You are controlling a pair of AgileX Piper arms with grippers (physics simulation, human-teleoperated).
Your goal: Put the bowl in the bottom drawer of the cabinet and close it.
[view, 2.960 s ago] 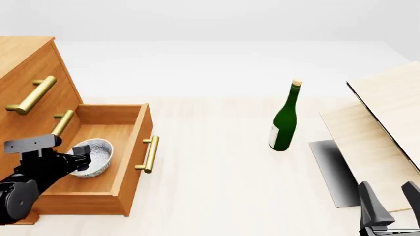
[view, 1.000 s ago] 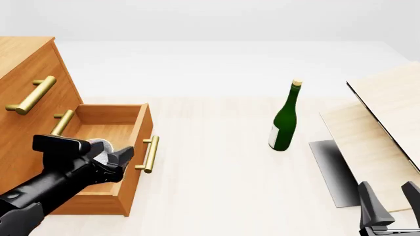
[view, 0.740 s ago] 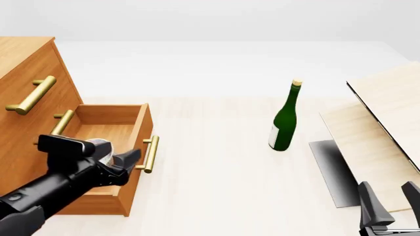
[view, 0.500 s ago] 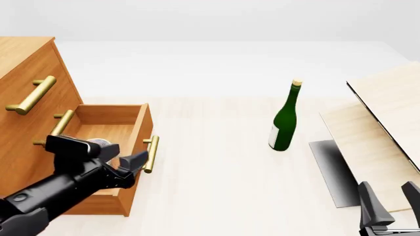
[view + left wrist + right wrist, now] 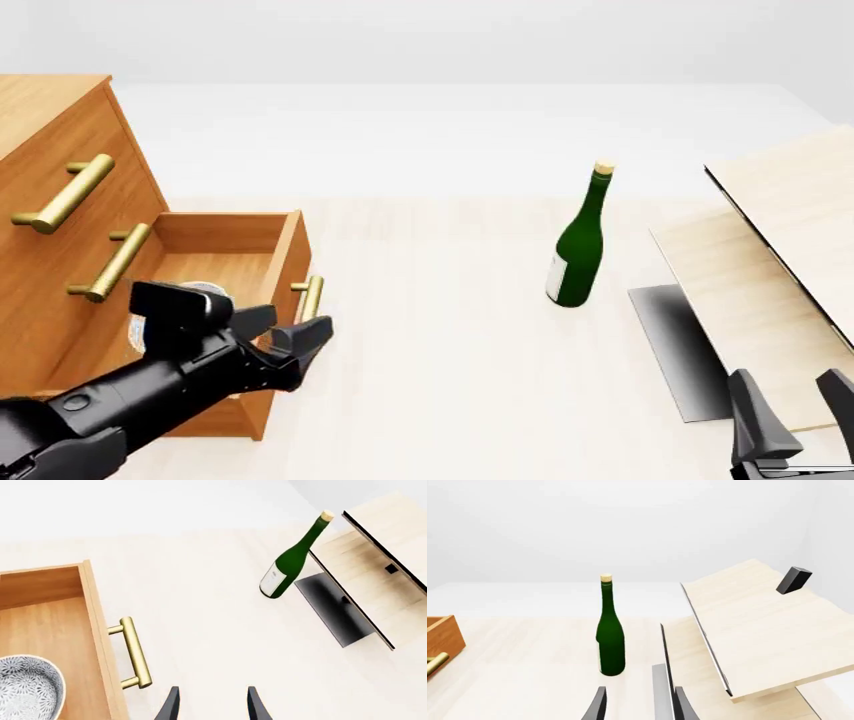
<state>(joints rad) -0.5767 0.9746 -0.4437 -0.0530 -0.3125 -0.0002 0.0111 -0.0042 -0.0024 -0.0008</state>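
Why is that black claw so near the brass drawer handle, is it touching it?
Apart. The left wrist view shows bare table between the left gripper and the brass handle of the bottom drawer.

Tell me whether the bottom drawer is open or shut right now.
Open. The bottom drawer stands pulled out from the cabinet, its inside exposed with the bowl sitting in it.

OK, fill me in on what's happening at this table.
The bowl already lies in the open bottom drawer of the cabinet. The left gripper is open and empty, hovering in front of the drawer close to its brass handle; the drawer is not yet shut. The right gripper sits idle and open at the near right, by the pale boards. A green bottle stands upright mid-table, untouched.
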